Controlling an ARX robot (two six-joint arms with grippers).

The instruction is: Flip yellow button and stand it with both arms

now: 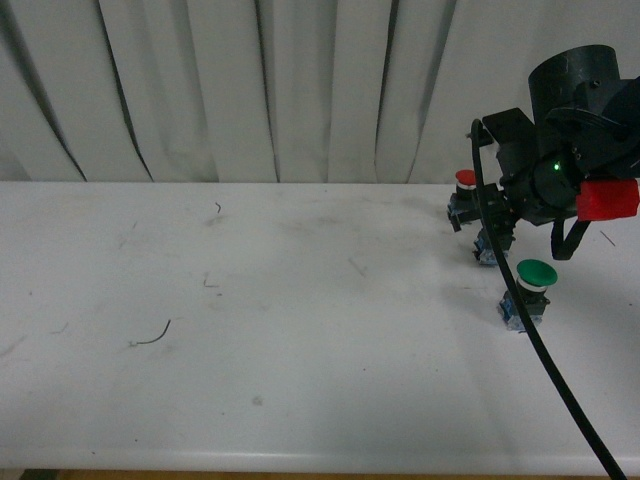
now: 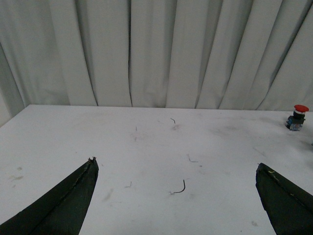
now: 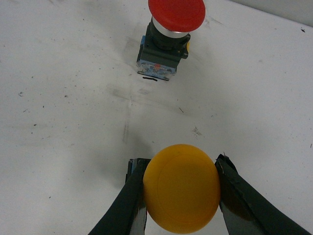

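In the right wrist view the yellow button (image 3: 181, 187) shows its round yellow-orange cap facing the camera. My right gripper (image 3: 180, 192) is shut on it, with one black finger (image 3: 128, 198) pressed to each side of the cap. The cap hides the button's base. In the front view my right arm (image 1: 565, 150) hangs over the table's far right, and only a bluish block (image 1: 487, 252) shows beneath it. My left gripper (image 2: 176, 163) stands open above bare table, nothing between its fingers (image 2: 73, 200). The left arm is outside the front view.
A red-capped button (image 1: 465, 181) (image 3: 171, 34) (image 2: 298, 117) stands upright just beyond the right gripper. A green-capped button (image 1: 535, 275) stands nearer the front on the right. A short wire scrap (image 1: 155, 335) (image 2: 181, 187) lies on the white table (image 1: 300, 350). A grey curtain (image 1: 250, 90) hangs behind.
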